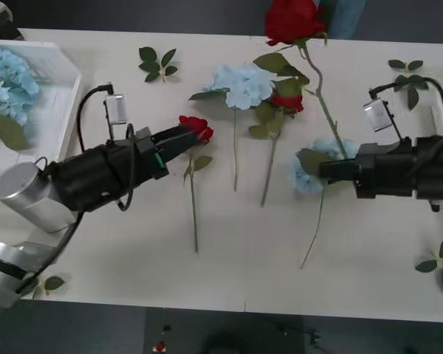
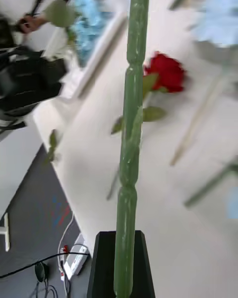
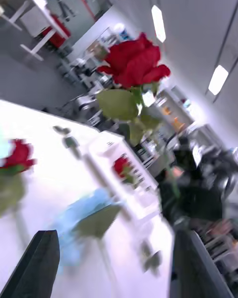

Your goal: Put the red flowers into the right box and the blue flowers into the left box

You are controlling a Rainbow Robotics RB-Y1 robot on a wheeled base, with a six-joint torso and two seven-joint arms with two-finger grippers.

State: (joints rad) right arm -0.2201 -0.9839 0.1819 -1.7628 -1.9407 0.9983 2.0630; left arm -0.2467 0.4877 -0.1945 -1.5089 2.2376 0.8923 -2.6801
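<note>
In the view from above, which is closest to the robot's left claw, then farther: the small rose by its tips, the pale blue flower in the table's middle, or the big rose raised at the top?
From the left gripper:
1. Small red rose, below its fingertips.
2. Pale blue flower, mid-table, farther toward the right arm.
3. Raised red rose, at the far edge, farthest.

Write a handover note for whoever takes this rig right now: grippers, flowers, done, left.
Right gripper: shut on the thin green stem of a deep-red artificial rose, which is lifted above the white table.
Left gripper: open, high above a second red rose lying on the table.
Done: pale blue flower clusters lie in the white slotted plastic tray on the robot's left.
Left: the held rose, the second red rose, a third red rose, one blue cluster mid-table and another blue cluster under the right gripper.
</note>
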